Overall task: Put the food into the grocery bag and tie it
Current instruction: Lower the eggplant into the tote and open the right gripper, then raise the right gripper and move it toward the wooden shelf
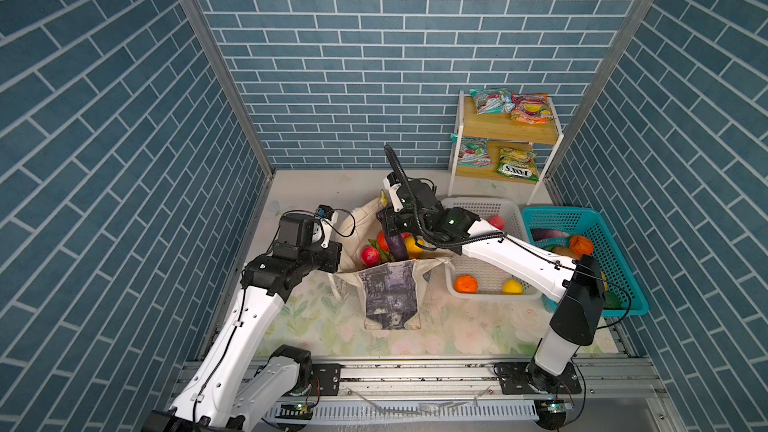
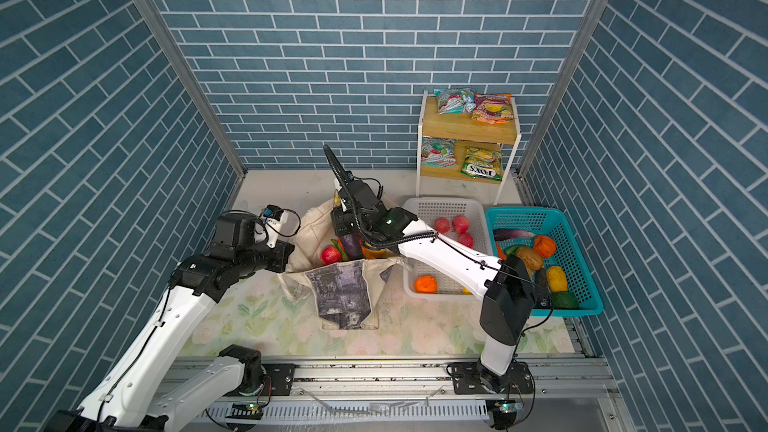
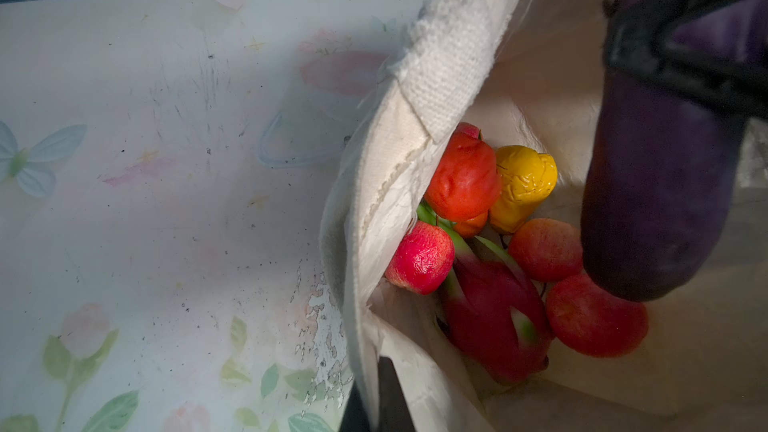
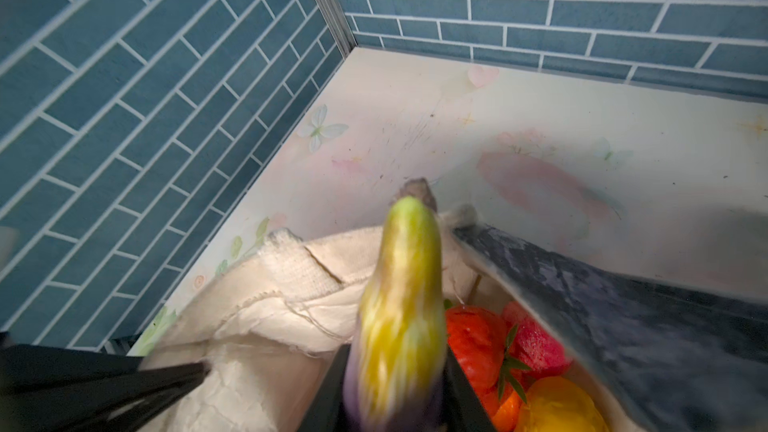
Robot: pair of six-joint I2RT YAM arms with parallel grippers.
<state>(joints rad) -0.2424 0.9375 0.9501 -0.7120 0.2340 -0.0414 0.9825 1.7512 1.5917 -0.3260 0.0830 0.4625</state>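
Right gripper (image 4: 397,401) is clutching the eggplant (image 4: 399,305) over the grocery bag (image 1: 390,297), left gripper (image 1: 333,256) is pinching its rim open. I'd be lowering it deeper before releasing.

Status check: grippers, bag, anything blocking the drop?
Left gripper shut on grocery bag rim, holding mouth open. Right gripper shut on eggplant, rounded end down in bag mouth. Apples, dragon fruit below; nothing seen blocking.

The whole counter (image 1: 316,326) is viewed from high above in both top views. The grocery bag (image 3: 440,72) interior is shared, close up, by both wrist views.
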